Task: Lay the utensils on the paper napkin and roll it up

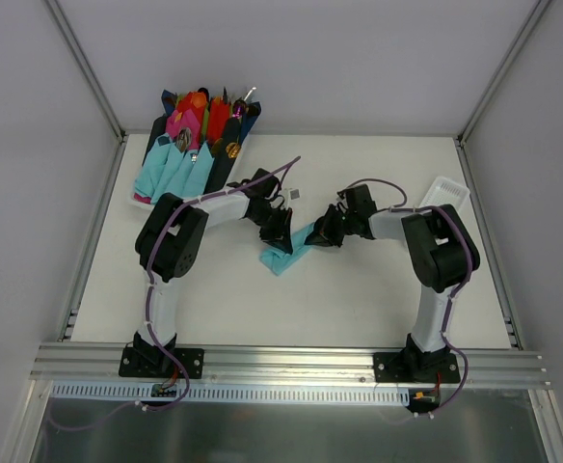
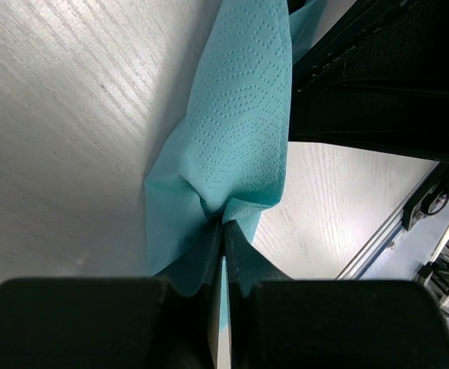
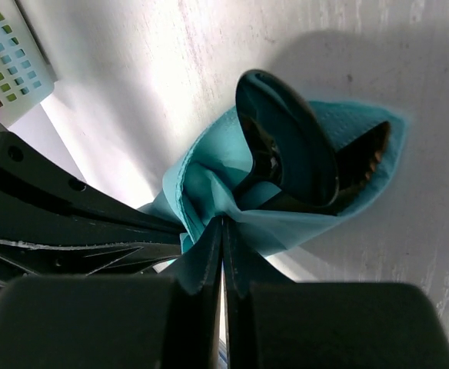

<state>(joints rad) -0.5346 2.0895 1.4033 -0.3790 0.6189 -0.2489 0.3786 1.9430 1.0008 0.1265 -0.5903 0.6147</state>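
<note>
Now left gripper [image 2: 224,231] and right gripper [image 3: 222,227] both pinch the paper napkin [image 2: 244,131] bundled round the utensils [image 3: 286,146], seemingly mid-roll, so next calls for an even, coordinated tuck.

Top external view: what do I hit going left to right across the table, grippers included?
In order: tray of napkin rolls → left gripper → right gripper → white basket. The teal napkin overlaps both grippers, so it is omitted.
</note>
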